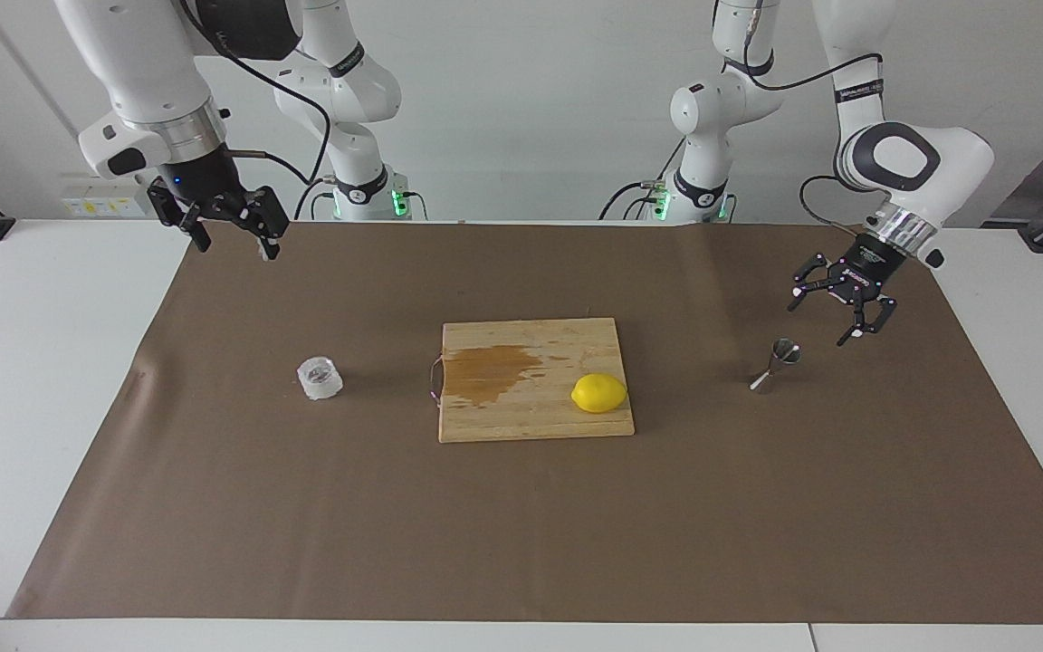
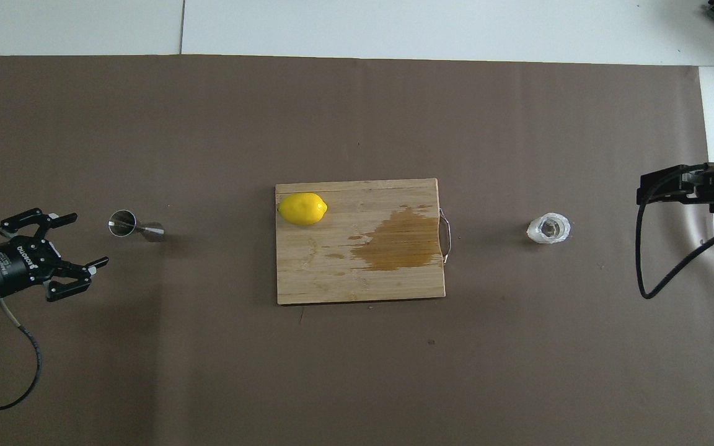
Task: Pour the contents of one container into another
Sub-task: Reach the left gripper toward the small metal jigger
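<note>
The clear faceted glass cup point(image 1: 320, 378) point(image 2: 548, 228) stands upright on the brown mat toward the right arm's end. The small silvery hourglass jigger point(image 1: 776, 366) point(image 2: 134, 225) stands upright toward the left arm's end. My left gripper point(image 1: 818, 324) point(image 2: 87, 240) hangs open above the mat close beside the jigger, its fingers pointing toward it, touching nothing. My right gripper point(image 1: 236, 249) is open and empty, raised over the mat's edge near its base, well away from the cup. In the overhead view only part of its body point(image 2: 673, 184) shows.
A wooden cutting board point(image 1: 521, 426) point(image 2: 357, 285) with a metal handle lies at the mat's middle, between cup and jigger. It carries a wet brown stain and a yellow lemon point(image 1: 598, 393) point(image 2: 302, 209). A brown mat point(image 1: 521, 543) covers the white table.
</note>
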Available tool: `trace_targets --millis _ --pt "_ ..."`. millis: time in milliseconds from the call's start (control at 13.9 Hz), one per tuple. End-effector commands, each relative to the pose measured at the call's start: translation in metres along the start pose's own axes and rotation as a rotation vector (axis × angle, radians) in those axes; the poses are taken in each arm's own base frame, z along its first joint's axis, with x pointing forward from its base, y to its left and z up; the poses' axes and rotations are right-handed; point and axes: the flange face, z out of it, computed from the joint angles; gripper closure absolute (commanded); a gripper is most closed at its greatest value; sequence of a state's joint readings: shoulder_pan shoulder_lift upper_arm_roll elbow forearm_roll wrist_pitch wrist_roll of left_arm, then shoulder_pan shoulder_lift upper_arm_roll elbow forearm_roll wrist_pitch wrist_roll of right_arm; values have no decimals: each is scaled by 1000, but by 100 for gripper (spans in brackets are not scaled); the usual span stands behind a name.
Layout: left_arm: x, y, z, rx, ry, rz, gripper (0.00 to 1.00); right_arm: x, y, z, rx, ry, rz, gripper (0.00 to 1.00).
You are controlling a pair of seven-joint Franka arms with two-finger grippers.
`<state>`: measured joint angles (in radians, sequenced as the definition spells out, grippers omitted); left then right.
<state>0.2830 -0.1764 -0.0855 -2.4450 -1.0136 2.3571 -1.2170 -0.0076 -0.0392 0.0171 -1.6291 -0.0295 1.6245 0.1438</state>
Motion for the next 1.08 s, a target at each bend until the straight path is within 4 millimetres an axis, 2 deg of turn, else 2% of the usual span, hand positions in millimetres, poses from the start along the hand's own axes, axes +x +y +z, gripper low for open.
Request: trace_targets --millis 0,360,649,1009 --pt "-8 -25 13 -35 19 -8 0 -4 4 -2 19 -8 5 0" --pt "2 -23 20 -95 22 -87 0 -4 3 -1 20 -10 5 0" --pt "-20 -37 42 -122 31 -105 0 -4 4 -1 18 -10 6 0" --pt "-17 -36 44 -142 46 -127 0 -4 4 -2 19 -8 5 0"
